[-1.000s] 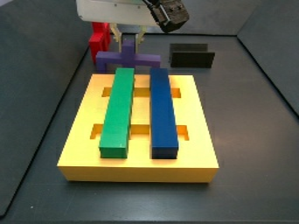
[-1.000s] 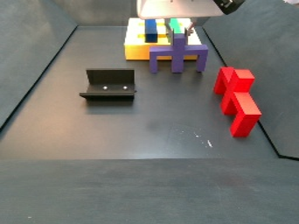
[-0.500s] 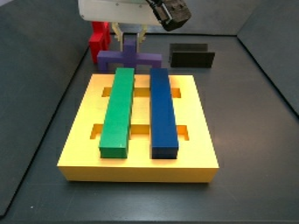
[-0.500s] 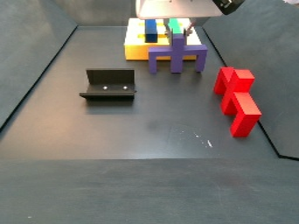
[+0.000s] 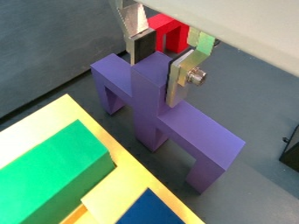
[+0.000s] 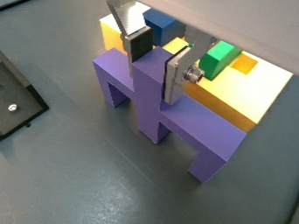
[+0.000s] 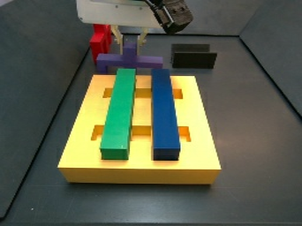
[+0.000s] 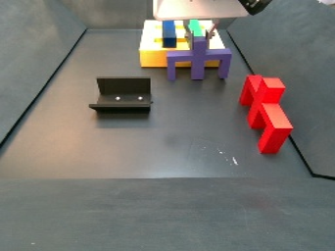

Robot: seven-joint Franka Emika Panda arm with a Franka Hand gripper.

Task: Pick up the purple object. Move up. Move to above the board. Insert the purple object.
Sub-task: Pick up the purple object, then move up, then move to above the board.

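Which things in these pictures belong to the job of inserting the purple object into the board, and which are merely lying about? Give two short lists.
Belonging to the job:
- the purple object, standing on the floor beside the board
- the board, yellow and slotted
- the gripper, fingers either side of the purple object's upright stem

Merely lying about:
- green bar and blue bar, seated on the board
- red block
- fixture

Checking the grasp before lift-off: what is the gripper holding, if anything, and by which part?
The gripper is closed on the purple object, pads either side of its upright centre stem; its legs seem to rest on the floor.
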